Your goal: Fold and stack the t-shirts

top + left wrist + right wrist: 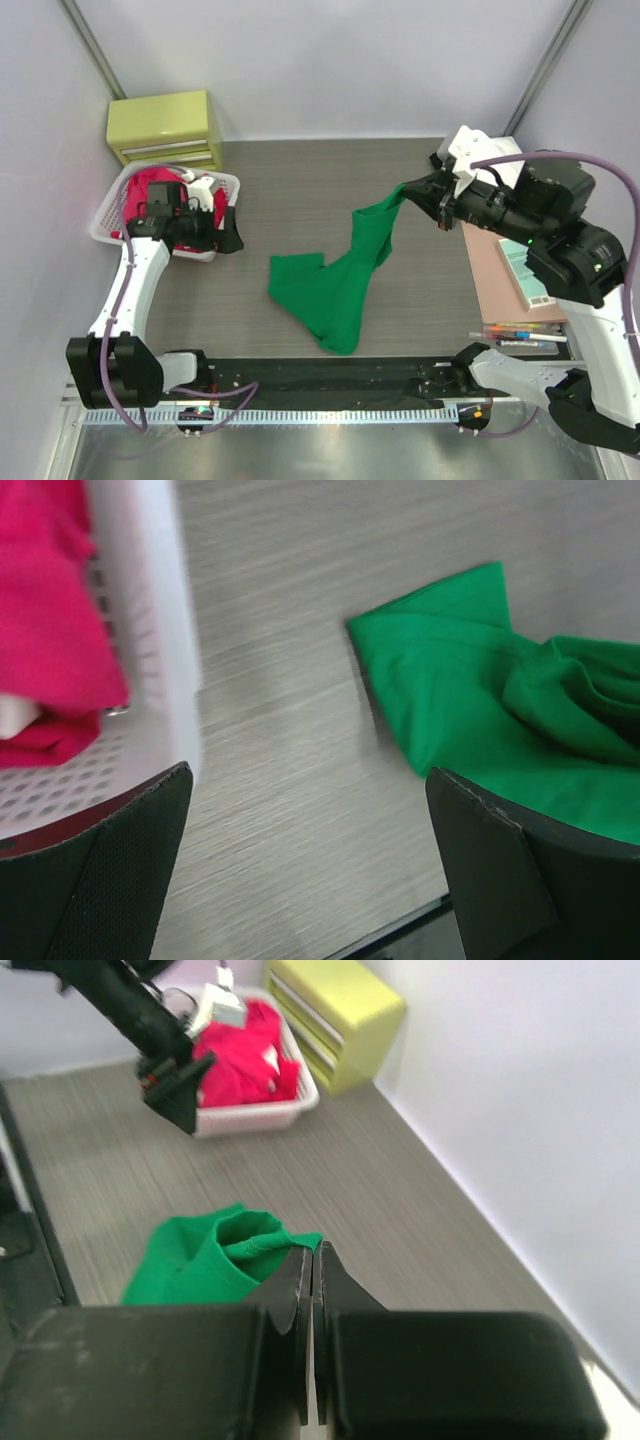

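A bright green t-shirt (330, 290) lies partly on the table's middle, and one edge of it is lifted up to the right. My right gripper (403, 195) is shut on that raised edge; in the right wrist view the cloth (190, 1255) hangs from the closed fingertips of this gripper (315, 1250). Red t-shirts (150, 185) fill the white basket (105, 225) at the left. My left gripper (228, 235) hovers beside the basket, open and holding nothing. Its wrist view shows its wide-apart jaws (308, 780) over bare table, between the basket wall (150, 630) and the green t-shirt (480, 680).
A yellow drawer unit (165, 125) stands at the back left behind the basket. A pink board (495, 290) with a teal book (525, 270) lies at the right edge, with pens (520, 338) in front of it.
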You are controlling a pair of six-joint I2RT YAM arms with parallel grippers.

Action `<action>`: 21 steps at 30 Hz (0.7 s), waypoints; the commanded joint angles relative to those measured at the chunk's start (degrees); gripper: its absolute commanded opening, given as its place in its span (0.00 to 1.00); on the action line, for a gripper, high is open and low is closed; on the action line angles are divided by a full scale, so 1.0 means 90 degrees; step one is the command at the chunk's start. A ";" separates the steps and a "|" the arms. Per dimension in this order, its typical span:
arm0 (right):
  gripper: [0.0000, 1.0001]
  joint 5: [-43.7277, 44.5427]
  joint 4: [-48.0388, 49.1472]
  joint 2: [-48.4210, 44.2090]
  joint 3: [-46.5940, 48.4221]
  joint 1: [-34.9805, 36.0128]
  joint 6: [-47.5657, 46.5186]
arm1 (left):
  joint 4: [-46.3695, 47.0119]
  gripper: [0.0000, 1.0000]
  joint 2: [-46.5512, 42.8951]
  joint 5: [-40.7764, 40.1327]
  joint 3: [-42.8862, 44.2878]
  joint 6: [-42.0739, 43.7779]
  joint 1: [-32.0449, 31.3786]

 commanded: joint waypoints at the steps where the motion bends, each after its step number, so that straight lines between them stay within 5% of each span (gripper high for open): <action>1: 0.01 0.0956 0.0339 -0.0272 -0.0562 -0.0425 -0.0336 | -0.0219 1.00 0.0373 0.0280 0.0451 0.0316 -0.0389; 13: 0.01 0.2161 0.1199 -0.0107 -0.1667 -0.1109 -0.0708 | -0.0043 1.00 0.0032 0.0280 0.0247 0.0267 -0.0389; 21: 0.01 0.1929 0.2184 0.0545 -0.2438 -0.2862 -0.0475 | 0.0034 1.00 -0.0144 0.0046 0.0130 0.0179 -0.0585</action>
